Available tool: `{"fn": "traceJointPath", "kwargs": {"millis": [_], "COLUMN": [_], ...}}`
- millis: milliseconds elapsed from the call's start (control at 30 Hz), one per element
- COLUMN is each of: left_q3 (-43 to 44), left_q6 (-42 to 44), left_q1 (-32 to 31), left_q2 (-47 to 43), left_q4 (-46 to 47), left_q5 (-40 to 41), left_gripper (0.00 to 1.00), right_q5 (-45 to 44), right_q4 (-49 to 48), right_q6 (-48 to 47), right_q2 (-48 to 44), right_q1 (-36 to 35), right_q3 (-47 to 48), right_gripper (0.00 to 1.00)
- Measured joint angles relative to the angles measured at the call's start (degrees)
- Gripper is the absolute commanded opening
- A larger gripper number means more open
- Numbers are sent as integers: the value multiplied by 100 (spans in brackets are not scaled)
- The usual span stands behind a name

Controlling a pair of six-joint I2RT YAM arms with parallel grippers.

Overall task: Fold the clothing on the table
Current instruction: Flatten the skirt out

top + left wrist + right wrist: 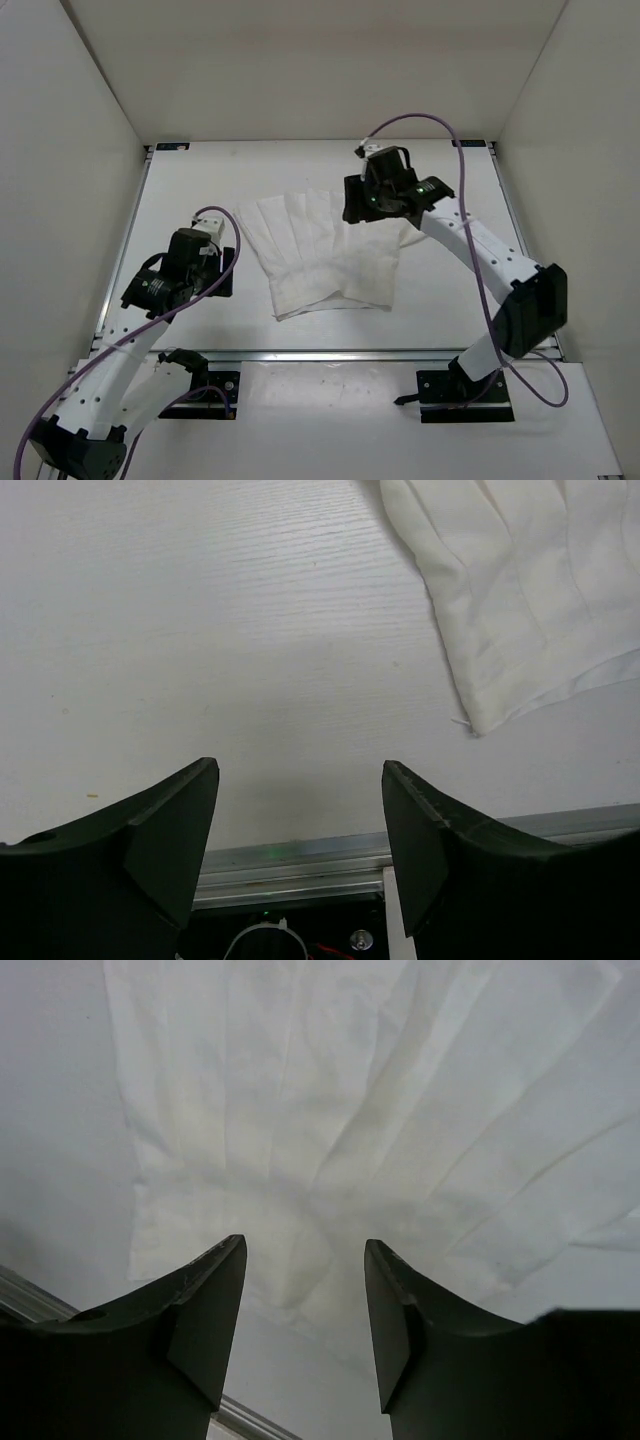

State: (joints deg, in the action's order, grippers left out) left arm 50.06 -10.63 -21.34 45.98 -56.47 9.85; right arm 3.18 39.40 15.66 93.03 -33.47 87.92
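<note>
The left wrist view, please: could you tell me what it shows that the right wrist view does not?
Only left wrist: the left gripper, open over bare table, with just a corner of the clothing at upper right. Only right wrist: the right gripper, open above the clothing's fanned creases. Both: white clothing lying on the table, gripped by neither.

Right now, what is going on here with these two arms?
Two robot arms are about to fold a white pleated garment lying spread on the table. The right arm hangs over its far edge, the left arm over bare table beside it. Both pairs of jaws are open, holding nothing.
</note>
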Motion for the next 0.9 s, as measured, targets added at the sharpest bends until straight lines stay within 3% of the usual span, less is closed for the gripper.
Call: {"fn": "traceJointPath", "kwargs": {"millis": [67, 133, 167, 267, 333, 400, 467, 500, 533, 667, 900], "left_q3": [-2, -31, -52, -96, -96, -76, -20, 31, 61, -293, -1985], "left_q6": [-7, -22, -42, -114, -131, -55, -35, -46, -70, -680, -1991], "left_q1": [-28, -26, -39, -87, -87, 11, 203, 306, 376, 203, -664], "left_q2": [0, -68, -146, -533, -841, -1078, -1047, -942, -817, -280, 525], "left_q4": [2, 17, 35, 46, 105, 118, 116, 109, 122, 669, 2013], "left_q5": [13, 33, 57, 133, 140, 125, 101, 17, -61, -669, -1508], "left_gripper": [84, 99, 98, 70, 14, 0, 16, 43, 49, 62, 64], "right_q5": [28, 57, 79, 122, 131, 131, 133, 142, 155, 162, 173], "right_q4": [-203, -356, -407, -426, -378, -341, -319, -321, -326, -313, -442], "right_q6": [116, 225, 260, 391, 435, 455, 509, 535, 540, 675, 879], "right_q2": [-509, -870, -1043, -1484, -1659, -1805, -1923, -1969, -2015, -2057, -1843], "right_q1": [195, 461, 595, 988, 1058, 1019, 988, 981, 977, 920, 686], "right_q3": [-614, -1161, -1447, -2216, -2527, -2791, -3040, -3165, -3316, -3847, -4223], "right_gripper": [48, 48, 48, 48, 47, 33, 31, 32, 34, 42, 45]}}
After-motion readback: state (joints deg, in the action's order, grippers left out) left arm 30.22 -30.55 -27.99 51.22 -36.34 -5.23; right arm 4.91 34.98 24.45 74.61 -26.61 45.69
